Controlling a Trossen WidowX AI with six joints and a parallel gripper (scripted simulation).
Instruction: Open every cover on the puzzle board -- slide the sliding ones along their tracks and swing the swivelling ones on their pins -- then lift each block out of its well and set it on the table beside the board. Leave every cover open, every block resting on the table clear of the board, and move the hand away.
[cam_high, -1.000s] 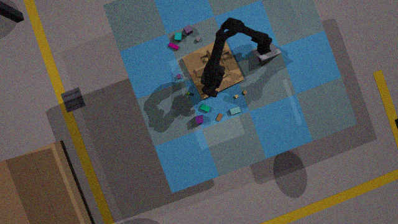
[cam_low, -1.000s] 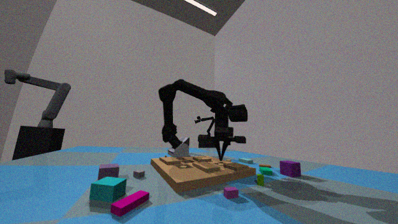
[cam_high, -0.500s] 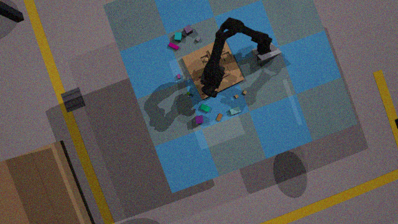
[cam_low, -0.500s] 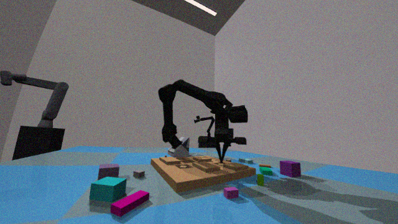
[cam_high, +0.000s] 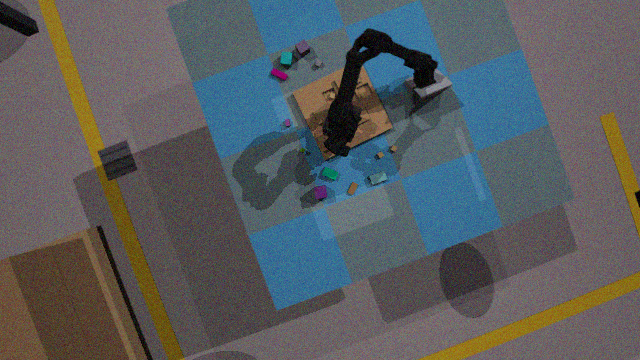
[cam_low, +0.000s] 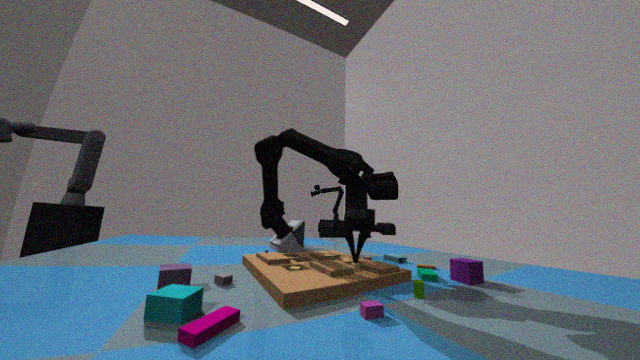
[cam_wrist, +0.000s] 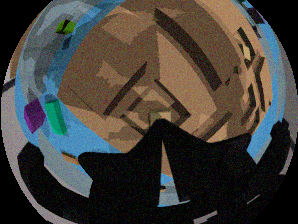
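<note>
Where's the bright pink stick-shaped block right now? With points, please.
In the exterior view, the bright pink block (cam_high: 279, 74) (cam_low: 209, 326) lies on the table at the lower left, just right of the teal block (cam_high: 286, 59) (cam_low: 173, 303), outside the puzzle board (cam_high: 307, 100) (cam_low: 285, 298).

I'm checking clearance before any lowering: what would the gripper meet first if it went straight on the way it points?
Probably the puzzle board, just under the gripper; exact gap unclear.
</note>
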